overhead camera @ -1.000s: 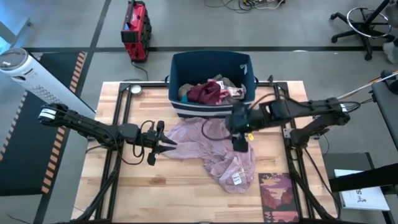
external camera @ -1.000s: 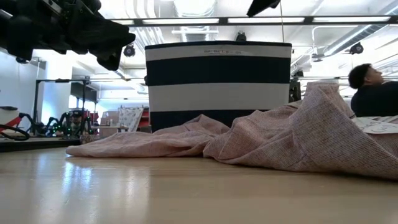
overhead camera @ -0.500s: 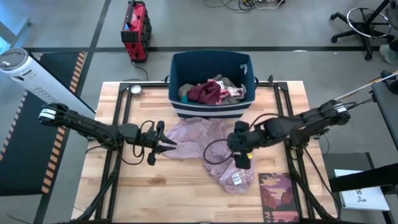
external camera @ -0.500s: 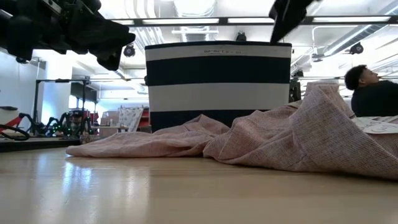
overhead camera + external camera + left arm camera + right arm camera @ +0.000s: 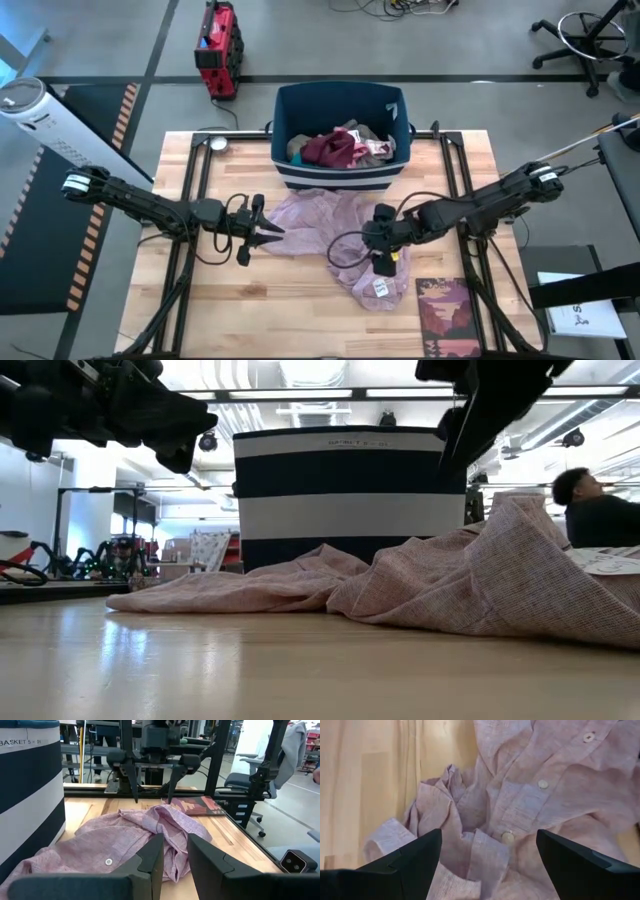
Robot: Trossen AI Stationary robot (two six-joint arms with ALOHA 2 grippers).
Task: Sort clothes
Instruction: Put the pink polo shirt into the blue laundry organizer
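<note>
A mauve-pink button shirt (image 5: pixel 340 238) lies crumpled on the table in front of the dark blue striped bin (image 5: pixel 340 168). It also shows in the low view (image 5: pixel 420 585). Its white tag (image 5: pixel 380 288) faces up at its near end. Maroon, tan and grey clothes (image 5: pixel 340 145) lie in the bin. My right gripper (image 5: pixel 383 262) is wide open and points down just above the shirt's near right part (image 5: pixel 489 834), its fingers on either side of a bunched fold. My left gripper (image 5: pixel 270 232) hovers mostly shut at the shirt's left edge (image 5: pixel 175 840).
A reddish picture book (image 5: pixel 445 308) lies at the table's near right, beside the shirt. Black frame rails (image 5: pixel 200 180) run along the table's left and right sides. A small silver disc (image 5: pixel 217 143) sits at the far left. A person (image 5: pixel 600 510) shows beyond the table.
My right gripper has moved from beside the bin toward the table's near edge and come down over the shirt's near right part. The shirt and my left gripper have kept still.
</note>
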